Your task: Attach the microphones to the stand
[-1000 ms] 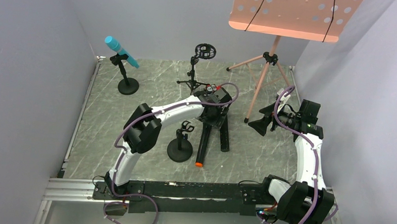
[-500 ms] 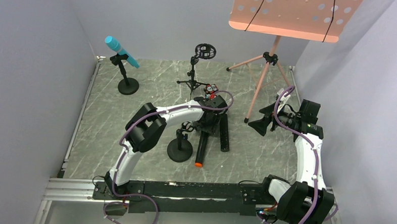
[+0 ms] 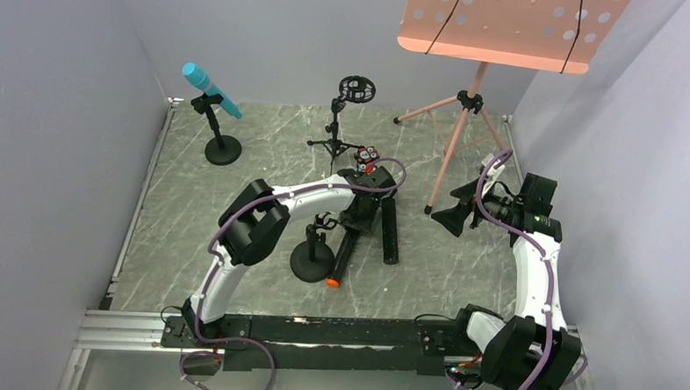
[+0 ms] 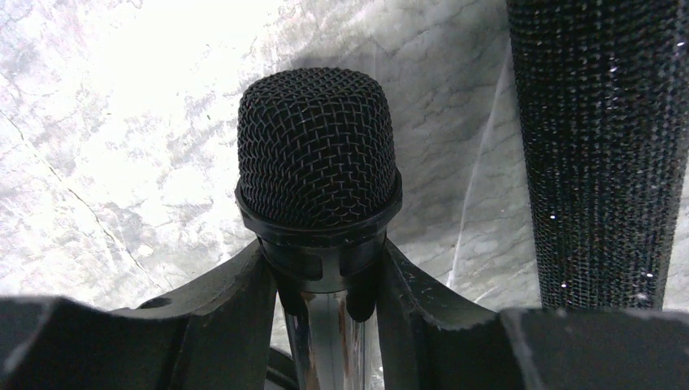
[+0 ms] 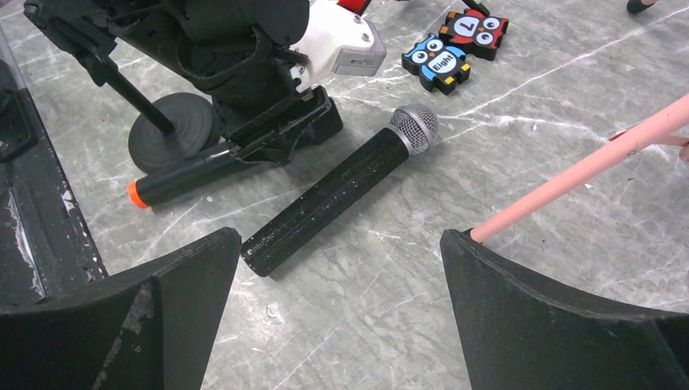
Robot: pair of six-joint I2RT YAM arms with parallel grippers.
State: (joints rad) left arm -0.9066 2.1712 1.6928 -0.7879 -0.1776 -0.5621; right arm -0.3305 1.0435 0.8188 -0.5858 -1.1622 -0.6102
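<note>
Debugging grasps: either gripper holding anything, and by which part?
Left gripper pinches the orange-ended black microphone at its neck, just below the mesh head. Right gripper is open, holding nothing.

DESK: What is the surface underneath?
PHOTOGRAPHER: The table (image 5: pixel 406 309), grey and marble-patterned, smooth with a dull sheen. Lying on it, the silver-headed microphone (image 5: pixel 333 199): a bright woven-wire mesh head and a rough black barrel speckled with glitter.
DESK: And the close-up?
PHOTOGRAPHER: The black microphone with the orange end (image 4: pixel 317 146): a black wire mesh head, a glossy collar and a smooth satin barrel. The orange tip looks like plastic. The left gripper (image 4: pixel 323 272) has matt black plastic fingers (image 4: pixel 219 305), scuffed along the edges.
DESK: Background?
PHOTOGRAPHER: The light blue microphone (image 3: pixel 210 89), smooth. The music stand (image 3: pixel 507 26), a pink perforated sheet, seemingly painted metal. The left arm (image 3: pixel 306 193), glossy white shells.
</note>
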